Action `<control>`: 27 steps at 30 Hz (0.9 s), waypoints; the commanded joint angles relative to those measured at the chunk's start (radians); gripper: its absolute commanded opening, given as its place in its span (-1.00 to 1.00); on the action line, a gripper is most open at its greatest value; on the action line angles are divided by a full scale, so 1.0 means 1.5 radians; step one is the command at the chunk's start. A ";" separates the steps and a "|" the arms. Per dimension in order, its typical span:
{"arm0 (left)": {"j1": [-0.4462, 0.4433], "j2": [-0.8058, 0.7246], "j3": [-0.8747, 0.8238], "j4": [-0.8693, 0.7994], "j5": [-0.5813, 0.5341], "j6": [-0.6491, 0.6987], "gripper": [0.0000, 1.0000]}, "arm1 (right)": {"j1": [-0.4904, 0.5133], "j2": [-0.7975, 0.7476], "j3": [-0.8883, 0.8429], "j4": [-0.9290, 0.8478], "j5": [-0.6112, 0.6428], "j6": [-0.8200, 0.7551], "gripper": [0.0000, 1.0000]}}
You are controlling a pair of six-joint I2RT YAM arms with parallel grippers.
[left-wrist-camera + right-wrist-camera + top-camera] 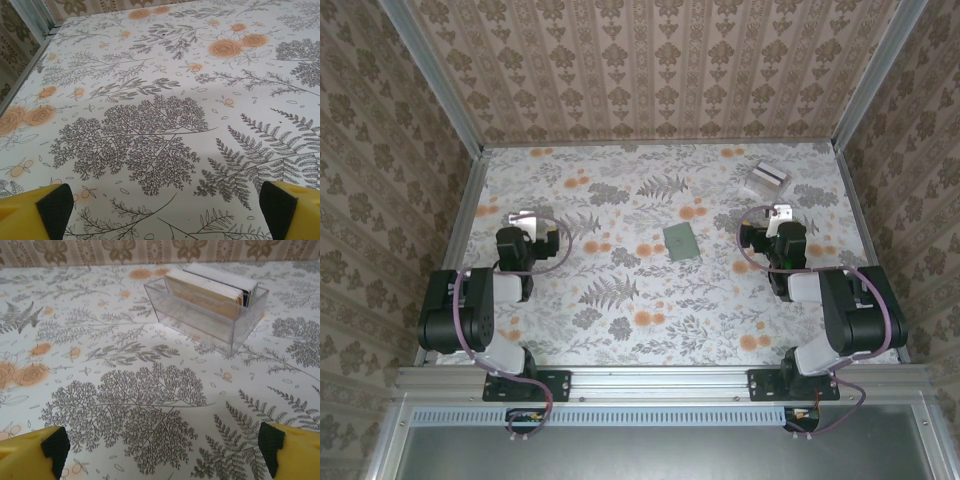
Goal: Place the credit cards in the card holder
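Spanning the table (620, 325), fern-and-flower print — damask walls (650, 70) around, left pincer (165, 212) and right pincer (162, 447) spread.

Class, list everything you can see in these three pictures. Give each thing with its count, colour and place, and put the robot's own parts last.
flat rectangular grey-green card holder: one, grey-green, lying flat near the table's middle, between the two arms.
clear plastic open-top box: one, transparent, far right part of the table, ahead of the right tool.
thin rectangular credit cards: a stack, number unclear, pale with one dark edge, standing on edge inside the box.
floral-printed table top: one, white with grey ferns and orange flowers.
patterned brown wallpaper walls: three, around the table.
left tool: one, yellow fingers with black pads, open, above the table on the left.
right tool: one, same colours, open, facing the box.
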 commanded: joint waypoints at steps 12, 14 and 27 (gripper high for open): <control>-0.043 -0.383 0.214 -0.709 -0.102 -0.366 1.00 | -0.009 -0.261 0.200 -0.735 0.058 0.423 1.00; -0.034 -0.392 0.220 -0.747 -0.033 -0.432 1.00 | -0.024 -0.246 0.193 -0.722 -0.080 0.356 0.99; -0.278 -0.354 0.216 -0.739 0.207 -0.308 1.00 | 0.168 0.069 0.340 -0.707 -0.251 0.236 0.51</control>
